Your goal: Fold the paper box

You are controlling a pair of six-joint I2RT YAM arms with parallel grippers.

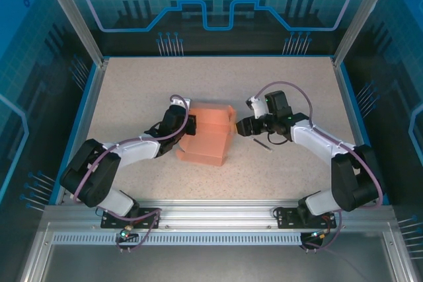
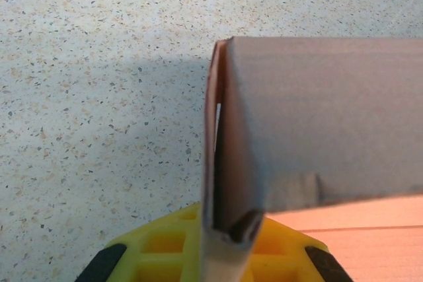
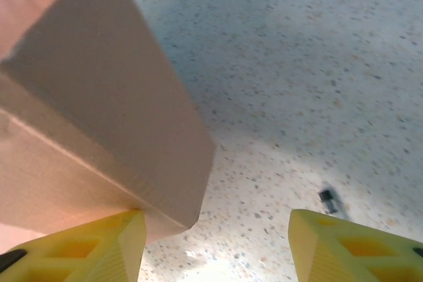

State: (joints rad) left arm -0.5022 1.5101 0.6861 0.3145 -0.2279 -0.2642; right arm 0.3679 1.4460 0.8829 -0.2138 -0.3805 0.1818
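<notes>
Left fingers (image 2: 165, 246) tight together, right fingers (image 3: 344, 249) apart.

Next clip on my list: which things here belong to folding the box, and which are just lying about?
Part of the job:
- paper box
- left claw, shut on the box's left side
- right claw, open at the box's right edge

Just lying about:
- thin dark stick, lying on the table right of the box

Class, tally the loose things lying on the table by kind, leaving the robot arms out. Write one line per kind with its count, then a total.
paper box: 1
thin dark stick: 1
Total: 2
</notes>
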